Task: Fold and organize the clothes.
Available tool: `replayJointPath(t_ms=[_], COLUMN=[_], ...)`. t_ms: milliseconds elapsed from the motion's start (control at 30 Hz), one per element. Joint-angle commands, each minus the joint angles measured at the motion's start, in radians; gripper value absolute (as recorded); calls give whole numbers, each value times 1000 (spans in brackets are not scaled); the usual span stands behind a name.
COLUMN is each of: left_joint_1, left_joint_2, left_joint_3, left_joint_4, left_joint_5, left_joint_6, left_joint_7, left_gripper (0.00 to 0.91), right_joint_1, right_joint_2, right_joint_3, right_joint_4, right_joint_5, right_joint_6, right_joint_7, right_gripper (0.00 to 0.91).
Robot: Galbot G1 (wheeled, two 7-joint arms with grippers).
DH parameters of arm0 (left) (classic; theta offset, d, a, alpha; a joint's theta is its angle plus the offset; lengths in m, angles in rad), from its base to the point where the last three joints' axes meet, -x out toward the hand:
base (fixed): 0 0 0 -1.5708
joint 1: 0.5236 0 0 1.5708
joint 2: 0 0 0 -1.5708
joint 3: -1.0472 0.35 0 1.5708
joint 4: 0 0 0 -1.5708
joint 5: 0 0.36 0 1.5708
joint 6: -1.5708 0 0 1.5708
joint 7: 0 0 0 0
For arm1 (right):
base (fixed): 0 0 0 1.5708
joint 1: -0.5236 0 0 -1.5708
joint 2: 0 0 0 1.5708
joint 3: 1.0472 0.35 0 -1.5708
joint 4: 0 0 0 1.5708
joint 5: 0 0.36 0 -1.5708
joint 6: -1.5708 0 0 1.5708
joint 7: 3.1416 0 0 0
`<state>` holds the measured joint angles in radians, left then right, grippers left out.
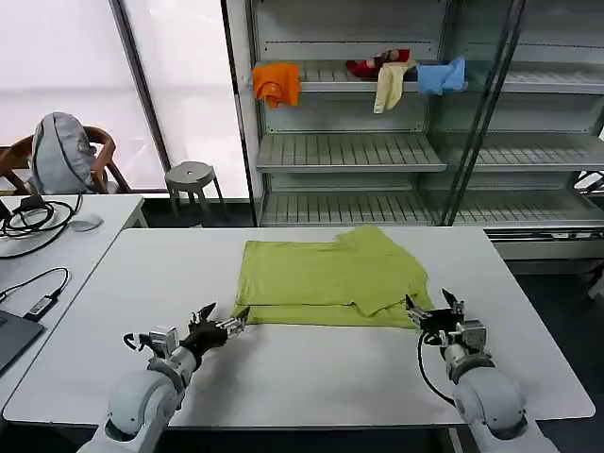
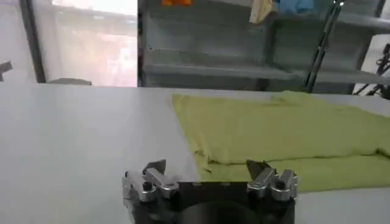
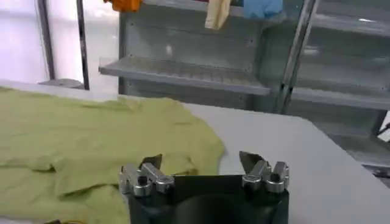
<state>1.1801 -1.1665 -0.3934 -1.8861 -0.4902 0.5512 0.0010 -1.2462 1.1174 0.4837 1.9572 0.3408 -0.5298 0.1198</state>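
Nearest in the head view: left gripper (image 1: 225, 320) low over the white table (image 1: 311, 373), fingers spread apart and empty, tips just off the near left corner of the lime T-shirt (image 1: 330, 279). Right gripper (image 1: 435, 309) likewise parted and empty, at the shirt's near right corner.

From the left wrist: left gripper (image 2: 207, 167) open, one fingertip (image 2: 258, 167) in front of the near edge of the T-shirt (image 2: 286, 131), the other over bare table (image 2: 79, 140); a doubled near edge of cloth, plain here.

From the right wrist: right gripper (image 3: 200, 161) open just short of the T-shirt (image 3: 91, 140), one fingertip (image 3: 151, 162) against cloth, the other before bare table (image 3: 286, 146).

Mid-table: shirt flat, partly folded, right sleeve turned inward.

Farther back: shelving (image 1: 377, 151) with orange garment (image 1: 276, 83), red (image 1: 377, 62), cream (image 1: 389, 85) and blue (image 1: 442, 75) ones. Left, a side table with cables (image 1: 28, 219), a stool (image 1: 191, 177).
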Motion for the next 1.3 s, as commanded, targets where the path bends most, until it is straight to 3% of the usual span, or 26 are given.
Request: replayJointPath(t_ms=[33, 500, 800, 1100, 1300], left_joint_1=[9, 0, 40, 181, 375], left_joint_2=[3, -8, -2, 14, 40], left_joint_3=[23, 39, 21, -31, -113], left_joint_4=[3, 24, -10, -151, -292], left_joint_5=[38, 39, 81, 142, 142], left_joint_6=[26, 25, 26, 27, 24], left_joint_7=[-15, -7, 45, 45, 43], left_gripper=[20, 20, 20, 20, 20], right_joint_1=[-85, -56, -139, -331, -420], right_joint_2=[-20, -21, -38, -48, -57], right_joint_3=[29, 10, 37, 142, 184], right_joint_4=[54, 12, 62, 247, 315], right_joint_5=[3, 87, 92, 62, 39], right_joint_6=[-50, -49, -50, -47, -37], right_joint_7=[-13, -25, -40, -74, -95], right_gripper=[0, 0, 0, 0, 0])
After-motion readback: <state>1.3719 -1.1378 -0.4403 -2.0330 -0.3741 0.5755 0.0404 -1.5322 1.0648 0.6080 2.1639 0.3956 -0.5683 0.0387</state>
